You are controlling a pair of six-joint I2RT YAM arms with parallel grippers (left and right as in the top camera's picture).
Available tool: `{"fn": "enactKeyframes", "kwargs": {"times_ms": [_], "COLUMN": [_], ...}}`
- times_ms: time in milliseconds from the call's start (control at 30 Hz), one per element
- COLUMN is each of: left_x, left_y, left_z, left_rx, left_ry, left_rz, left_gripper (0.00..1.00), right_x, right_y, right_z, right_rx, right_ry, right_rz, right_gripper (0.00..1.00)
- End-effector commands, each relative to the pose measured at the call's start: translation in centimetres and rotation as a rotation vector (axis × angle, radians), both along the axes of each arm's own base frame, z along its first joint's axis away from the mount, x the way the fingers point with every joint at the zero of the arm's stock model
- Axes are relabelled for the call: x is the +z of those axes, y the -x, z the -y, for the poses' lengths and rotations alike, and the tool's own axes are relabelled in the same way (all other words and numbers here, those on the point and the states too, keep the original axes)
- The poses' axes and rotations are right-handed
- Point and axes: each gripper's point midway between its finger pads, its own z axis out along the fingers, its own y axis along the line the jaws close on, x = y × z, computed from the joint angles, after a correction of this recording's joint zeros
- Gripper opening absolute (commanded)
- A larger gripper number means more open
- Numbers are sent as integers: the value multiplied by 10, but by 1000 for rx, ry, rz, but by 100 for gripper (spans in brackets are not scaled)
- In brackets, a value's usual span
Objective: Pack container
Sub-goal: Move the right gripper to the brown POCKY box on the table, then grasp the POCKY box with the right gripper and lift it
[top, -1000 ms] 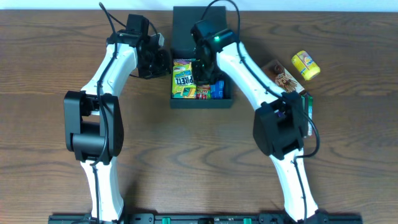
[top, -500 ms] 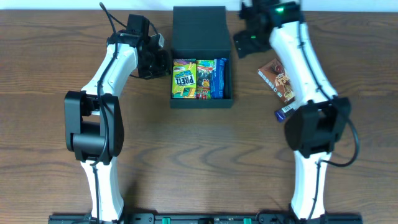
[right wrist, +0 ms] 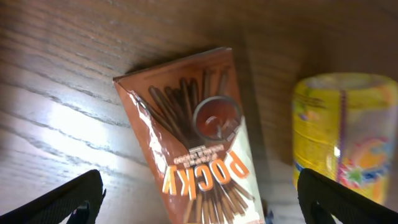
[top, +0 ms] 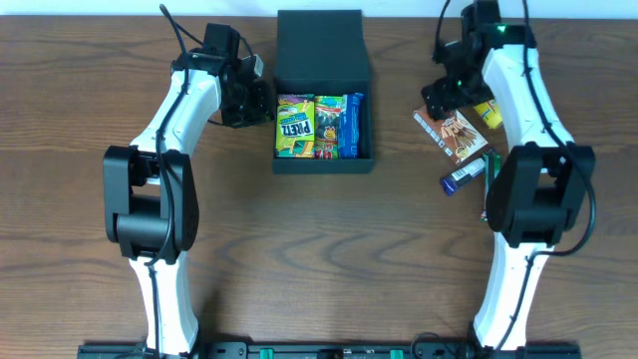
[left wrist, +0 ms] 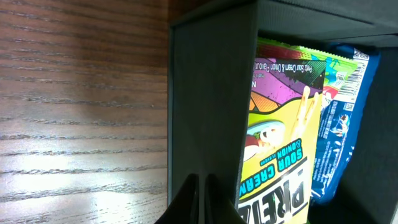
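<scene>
Overhead: dark wood-grain table (top: 299, 259) bears open container (top: 321, 42).

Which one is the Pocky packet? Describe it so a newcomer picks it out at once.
Start at the shallow, square dark teal-black cardboard box at the table's far middle, then look right of it on the wood. A flat brown foil Pocky packet lies there, under the right arm's fingers. Unlike the yellow cylindrical can beside it, it is flat and pictures chocolate sticks.

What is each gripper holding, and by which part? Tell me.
Left gripper is closed beside the container's left wall, holding nothing. Right gripper is open above the Pocky packet, holding nothing.
</scene>
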Motion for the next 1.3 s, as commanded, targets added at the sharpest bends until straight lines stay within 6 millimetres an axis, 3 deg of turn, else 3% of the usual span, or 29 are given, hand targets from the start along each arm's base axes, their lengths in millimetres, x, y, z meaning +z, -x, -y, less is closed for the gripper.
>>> {"fn": "enactKeyframes", "kwargs": {"times_ms": [0, 400, 1267], "left_x": [-10, -10, -10], "left_y": [4, 4, 4], "left_z": [0, 0, -1], "left_rx": [11, 13, 20], "left_ry": [-11, -11, -14], "left_rz": [-32, -32, -34], "left_gripper": [6, 6, 7], "right_x": [-12, -45, -73], "right_y": [7, 9, 13], "right_z": [-4, 4, 2], "right_rx": [55, 47, 17], "right_ry": [8, 52, -62], "right_rz": [-27, -18, -55], "right_gripper": [99, 99, 99]}}
